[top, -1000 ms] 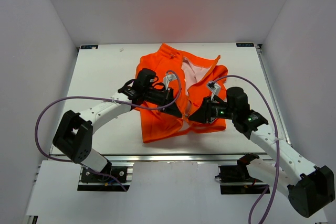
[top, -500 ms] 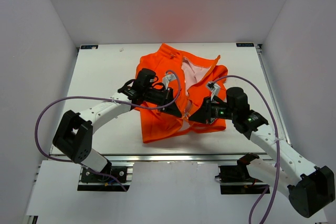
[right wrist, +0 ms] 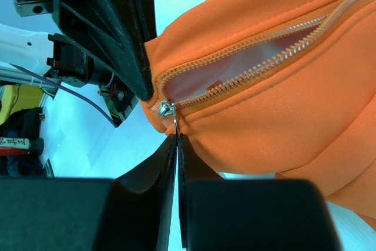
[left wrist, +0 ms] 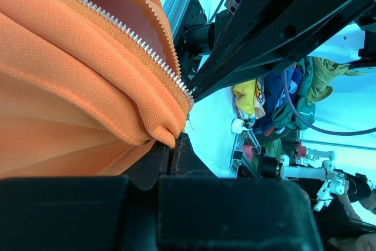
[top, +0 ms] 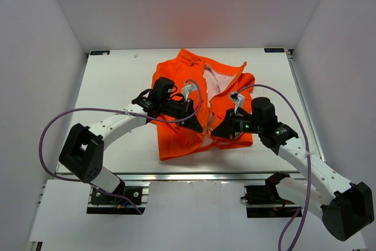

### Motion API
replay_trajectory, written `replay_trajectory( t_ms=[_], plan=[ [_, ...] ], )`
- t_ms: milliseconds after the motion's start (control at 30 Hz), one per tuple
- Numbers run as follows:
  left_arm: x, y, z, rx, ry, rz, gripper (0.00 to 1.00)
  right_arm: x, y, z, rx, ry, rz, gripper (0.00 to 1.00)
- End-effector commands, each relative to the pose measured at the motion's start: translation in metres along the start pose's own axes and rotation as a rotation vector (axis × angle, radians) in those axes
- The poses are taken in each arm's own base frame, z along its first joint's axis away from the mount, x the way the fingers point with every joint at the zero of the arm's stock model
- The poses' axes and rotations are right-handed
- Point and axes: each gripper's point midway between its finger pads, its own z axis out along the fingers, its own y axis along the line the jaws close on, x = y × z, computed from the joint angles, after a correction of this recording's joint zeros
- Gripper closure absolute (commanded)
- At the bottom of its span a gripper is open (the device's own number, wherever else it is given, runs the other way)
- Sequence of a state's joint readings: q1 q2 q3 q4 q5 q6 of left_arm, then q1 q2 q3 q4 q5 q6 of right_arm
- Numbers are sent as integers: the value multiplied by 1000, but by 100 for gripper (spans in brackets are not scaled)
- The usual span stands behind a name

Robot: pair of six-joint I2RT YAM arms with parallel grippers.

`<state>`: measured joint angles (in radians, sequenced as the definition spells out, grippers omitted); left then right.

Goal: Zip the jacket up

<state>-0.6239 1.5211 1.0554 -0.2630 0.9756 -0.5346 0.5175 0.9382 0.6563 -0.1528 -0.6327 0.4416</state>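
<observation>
Pulling the slider (right wrist: 165,109) up the teeth is the step in hand, I'd say, and both tools look placed for it. The right gripper (right wrist: 177,142) has its jaws pressed together on the thin metal pull (right wrist: 174,124) hanging from the slider, at the near end of the zipper (left wrist: 135,42). The left gripper (left wrist: 171,148) is clamped narrow on a fold of the hem (left wrist: 158,127) just beside that same end.

To do it well, I'd want the left one to anchor the hem toward the near edge. The right should then draw the pull toward the far side, along the line of the teeth rather than upward or sideways. That way the two rows feed in straight and the soft cloth neither bunches nor catches. The hold on the pull is slight, so a slow, steady draw seems wiser than a jerk.

The jacket (top: 176,139) lies in the middle of the table (top: 117,80), between the two arms, collar toward the far side. It is bright orange, soft and rumpled. The front is open beyond the slider, so the pale pinkish lining (top: 218,79) shows near the collar. The teeth are light against orange tape.
</observation>
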Motion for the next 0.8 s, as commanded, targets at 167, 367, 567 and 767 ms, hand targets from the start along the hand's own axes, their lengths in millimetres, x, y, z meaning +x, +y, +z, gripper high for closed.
replay_trajectory(
  t_ms=[167,367,567,767],
  plan=[
    [-3,-23,-3,44,0,74,100,-17,10,2,-46,-32,-59,81],
    [-2,-21,-1,43,10,67,100,-19,15,3,-75,-41,-72,80],
    [-1,-20,1,38,14,65,100,-21,15,5,-82,-38,-70,76],
    [-1,-21,1,35,16,65,100,-22,13,6,-74,-38,-75,100]
  ],
)
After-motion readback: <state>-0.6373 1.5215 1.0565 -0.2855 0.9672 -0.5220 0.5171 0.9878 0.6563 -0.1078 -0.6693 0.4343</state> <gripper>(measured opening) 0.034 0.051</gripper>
